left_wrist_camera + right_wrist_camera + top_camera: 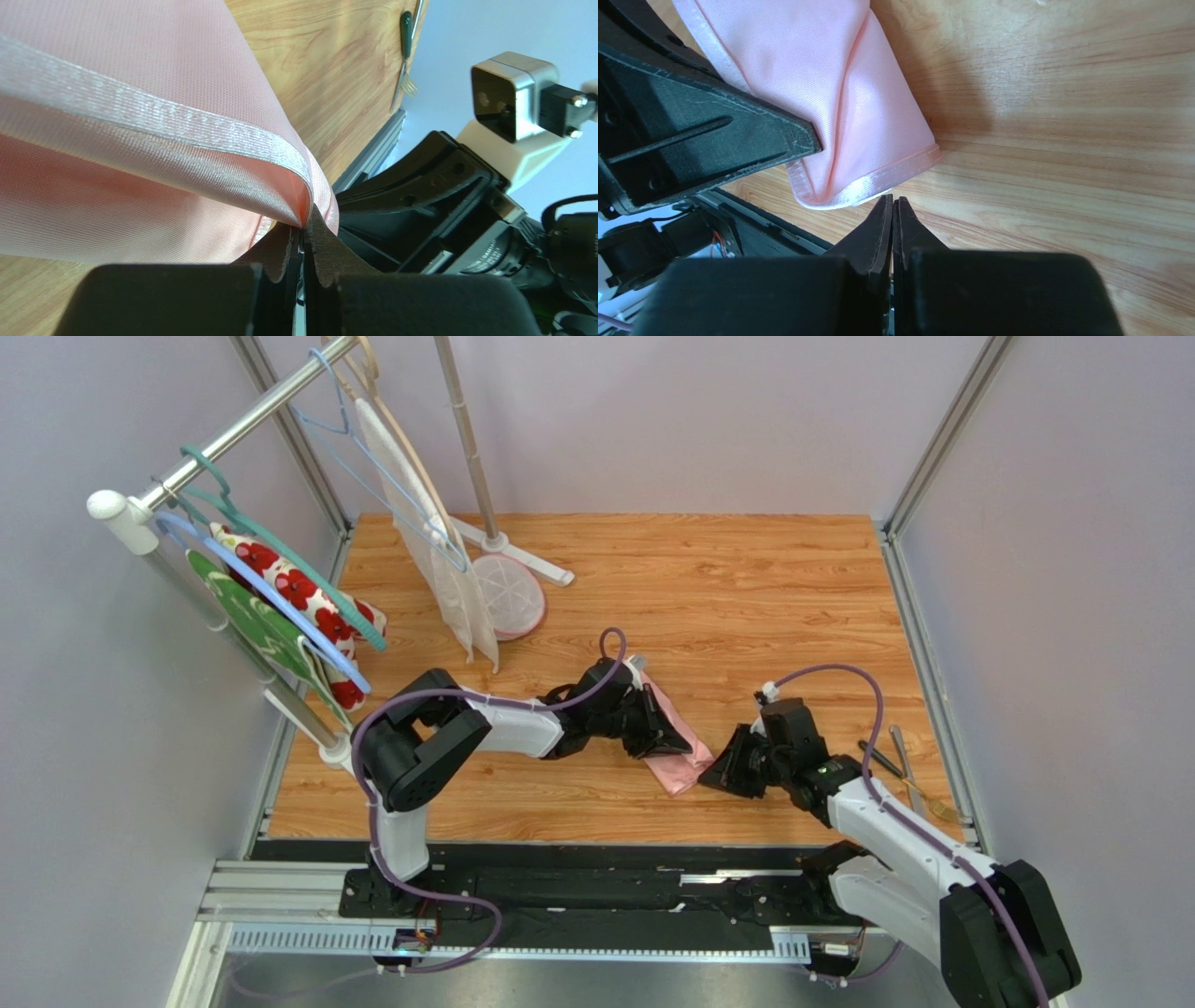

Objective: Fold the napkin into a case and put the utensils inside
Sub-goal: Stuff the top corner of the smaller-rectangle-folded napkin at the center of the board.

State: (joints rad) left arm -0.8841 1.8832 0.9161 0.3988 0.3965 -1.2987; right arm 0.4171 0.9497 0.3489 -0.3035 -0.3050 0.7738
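The pink napkin point(678, 753) lies folded into a narrow strip on the wooden table, between my two grippers. My left gripper point(657, 725) is shut on the napkin's folded, hemmed edge point(210, 140) and holds it slightly lifted; the fingertips point(323, 245) pinch the fold. My right gripper point(892, 201) is shut and empty, its tips just short of the napkin's near corner hem point(878, 183), apart from it. In the top view the right gripper point(725, 766) sits just right of the cloth. The utensils point(898, 763) lie by the table's right edge; a fork point(406, 52) shows in the left wrist view.
A clothes rack point(225, 448) stands at the back left with hangers, a white cloth with red flowers point(302, 595) and a green cloth point(253, 623). A white mesh bag point(449, 588) hangs beside a pole with a straight bar foot. Metal rails point(926, 658) border the table.
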